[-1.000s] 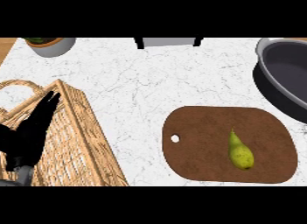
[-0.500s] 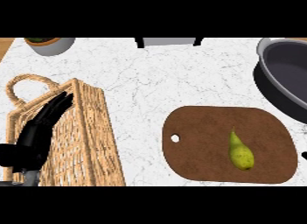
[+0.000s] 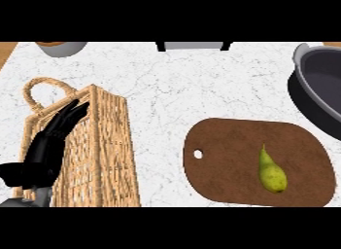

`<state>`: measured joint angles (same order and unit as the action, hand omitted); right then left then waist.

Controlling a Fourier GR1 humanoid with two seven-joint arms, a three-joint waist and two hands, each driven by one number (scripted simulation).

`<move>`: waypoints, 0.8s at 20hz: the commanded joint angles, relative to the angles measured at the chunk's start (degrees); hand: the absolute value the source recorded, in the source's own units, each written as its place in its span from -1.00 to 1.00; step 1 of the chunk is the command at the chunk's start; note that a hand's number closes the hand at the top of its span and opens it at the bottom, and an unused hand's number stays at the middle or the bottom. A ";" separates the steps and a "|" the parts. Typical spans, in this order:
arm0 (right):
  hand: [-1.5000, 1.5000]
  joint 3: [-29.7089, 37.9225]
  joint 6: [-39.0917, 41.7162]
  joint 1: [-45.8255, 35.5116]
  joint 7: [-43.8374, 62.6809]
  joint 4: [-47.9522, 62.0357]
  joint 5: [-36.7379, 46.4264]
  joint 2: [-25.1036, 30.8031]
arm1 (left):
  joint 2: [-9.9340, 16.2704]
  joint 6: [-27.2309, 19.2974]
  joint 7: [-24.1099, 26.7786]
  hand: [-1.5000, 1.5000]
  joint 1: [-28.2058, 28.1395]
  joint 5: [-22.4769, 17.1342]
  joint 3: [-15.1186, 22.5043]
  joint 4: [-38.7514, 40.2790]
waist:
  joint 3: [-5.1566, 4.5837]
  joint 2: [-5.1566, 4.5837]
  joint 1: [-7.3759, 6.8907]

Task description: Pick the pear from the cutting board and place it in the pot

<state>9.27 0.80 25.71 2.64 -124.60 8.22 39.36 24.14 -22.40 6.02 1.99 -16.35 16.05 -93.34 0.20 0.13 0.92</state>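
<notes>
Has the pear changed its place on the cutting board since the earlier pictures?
No. The pear lies on the right part of the cutting board, as before, equally far from the board's hole.

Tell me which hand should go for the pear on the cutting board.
Probably the right, though it is out of view. The pear lies on the cutting board at the right, near the pot; the left hand rests open at the far left over the wicker basket.
</notes>
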 commanded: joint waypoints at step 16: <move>-1.00 -23.25 13.31 -13.77 41.04 -0.43 12.88 0.23 | -6.98 -1.57 4.43 0.00 1.02 0.14 1.52 4.67 | -0.26 -0.27 -1.12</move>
<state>-10.30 12.49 12.38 39.99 -126.79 18.02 40.63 22.35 -23.43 8.20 3.77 -15.51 17.08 -91.49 0.80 0.13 -0.82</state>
